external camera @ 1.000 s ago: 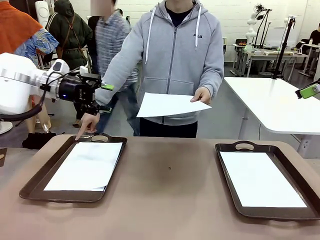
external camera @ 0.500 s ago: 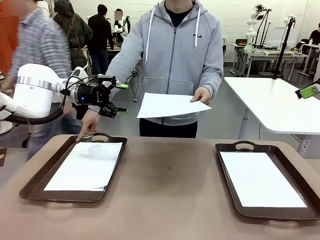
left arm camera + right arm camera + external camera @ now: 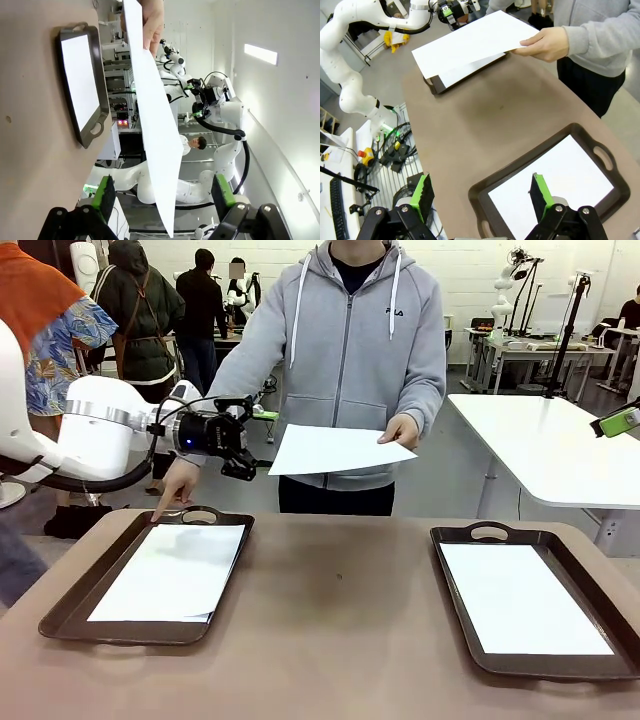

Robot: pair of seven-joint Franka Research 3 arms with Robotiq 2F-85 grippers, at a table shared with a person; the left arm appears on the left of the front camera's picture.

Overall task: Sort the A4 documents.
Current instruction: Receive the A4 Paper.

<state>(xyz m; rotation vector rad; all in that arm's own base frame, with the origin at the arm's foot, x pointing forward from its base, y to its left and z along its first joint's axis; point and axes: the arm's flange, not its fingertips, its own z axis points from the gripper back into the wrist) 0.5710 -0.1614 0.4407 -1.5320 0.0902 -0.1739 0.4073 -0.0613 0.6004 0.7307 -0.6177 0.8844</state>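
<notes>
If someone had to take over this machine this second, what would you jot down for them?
Left gripper: open, holding nothing, in the air beside the near edge of the sheet the person holds out above the table's far side.
Right gripper: open, holding nothing, above the right tray.
Person's one hand grips the held sheet; the other hand points a finger at the left tray.
Done: a sheet lies in each tray, left and right.
Left: grasp the offered sheet and probably lay it in the pointed-at left tray.
</notes>
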